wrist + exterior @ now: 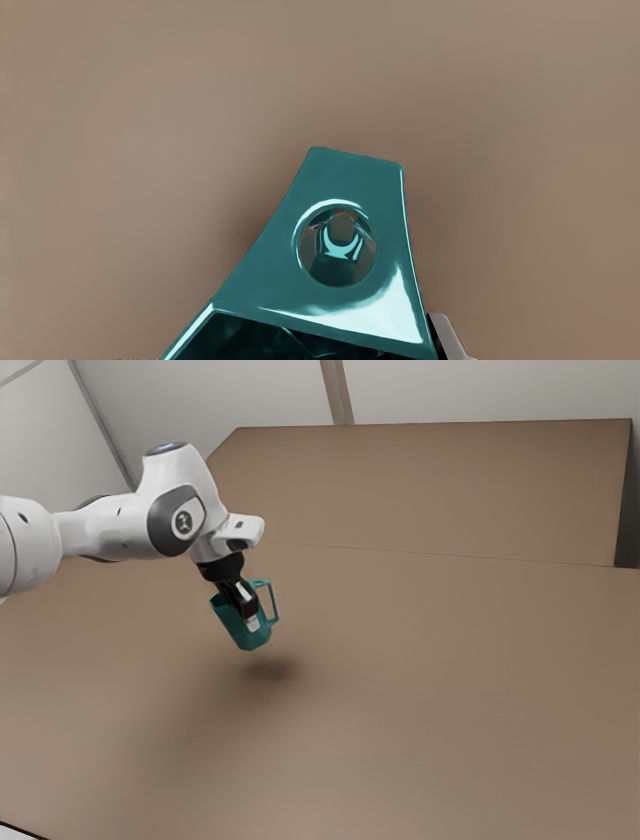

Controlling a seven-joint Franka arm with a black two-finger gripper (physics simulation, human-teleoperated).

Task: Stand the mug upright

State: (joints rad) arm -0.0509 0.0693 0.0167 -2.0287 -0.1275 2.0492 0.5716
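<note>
Above tbl (400,710), teal mug (234,622) tilted, gripped btwn fingers (252,624), handle (275,603) twd ext. view's right

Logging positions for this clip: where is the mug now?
In the exterior view, left of centre, the mug is held tilted by the end effector, above the table.

You get the exterior view from the arm's side, set well back and looking down across the tabletop (420,690) to its far edge, high in the frame, with the arm (110,532) coming in at the left. Your wrist view looks from the arm's end, very near the mug (350,175), which looms at the bottom centre, and faces down past it to the tabletop. What your two views share is the mug and some of that tabletop
</note>
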